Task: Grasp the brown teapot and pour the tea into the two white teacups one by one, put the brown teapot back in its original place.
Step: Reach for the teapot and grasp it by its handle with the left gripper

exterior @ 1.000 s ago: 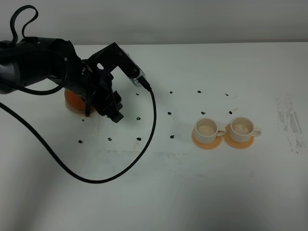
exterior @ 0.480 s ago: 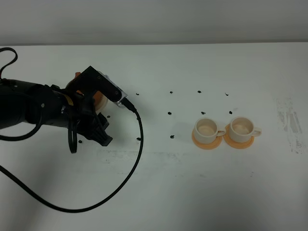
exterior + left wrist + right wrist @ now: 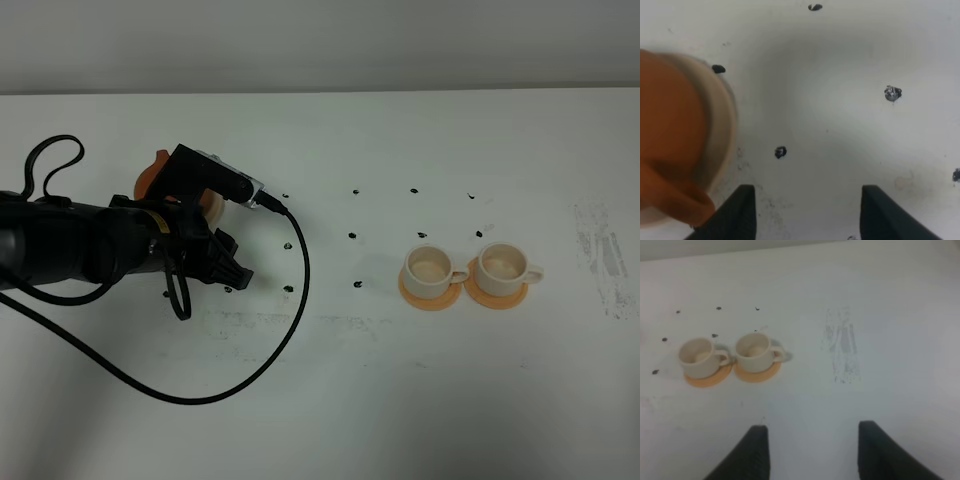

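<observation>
We find the small round orange-brown clay teapot (image 3: 670, 125) on its flat beige saucer (image 3: 726, 107) at the left of the white tabletop (image 3: 400, 400), largely hidden behind the arm in the high view. It is well apart from one cream-white handled teacup (image 3: 428, 266) and its twin teacup (image 3: 499, 262), each on a small orange saucer (image 3: 432, 296). The left gripper (image 3: 807, 215) hangs just beside the teapot, fingers spread wide and holding nothing. The right gripper (image 3: 812, 455) is likewise spread and empty, seen only by its own camera.

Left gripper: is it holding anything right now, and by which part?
Nothing is held. The left gripper is open and empty; the brown teapot sits beside it, outside the jaws.
</observation>
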Motion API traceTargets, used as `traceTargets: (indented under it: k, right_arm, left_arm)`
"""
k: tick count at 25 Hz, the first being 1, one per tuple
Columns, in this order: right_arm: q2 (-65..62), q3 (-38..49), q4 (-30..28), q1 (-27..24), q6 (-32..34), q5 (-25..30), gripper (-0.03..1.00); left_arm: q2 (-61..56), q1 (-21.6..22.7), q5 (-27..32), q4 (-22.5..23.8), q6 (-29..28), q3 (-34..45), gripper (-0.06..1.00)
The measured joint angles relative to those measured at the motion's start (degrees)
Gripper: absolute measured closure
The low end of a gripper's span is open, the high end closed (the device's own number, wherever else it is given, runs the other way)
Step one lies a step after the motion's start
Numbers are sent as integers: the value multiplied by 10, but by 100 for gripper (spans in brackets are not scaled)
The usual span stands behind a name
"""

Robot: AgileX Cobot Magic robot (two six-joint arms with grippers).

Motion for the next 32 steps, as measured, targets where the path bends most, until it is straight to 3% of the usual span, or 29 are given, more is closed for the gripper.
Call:
traceTargets:
  k: [14,20,32]
  right_arm:
    - [0,0,0,0,0,0,54]
    - [0,0,0,0,0,0,54]
    - [0,0,0,0,0,0,54]
  left_arm:
    - [2,2,-43,-14,-3,0,45]
    - [12,7,-45,-46,-3,1,45]
    - [13,37,-53,-55,-3,17,46]
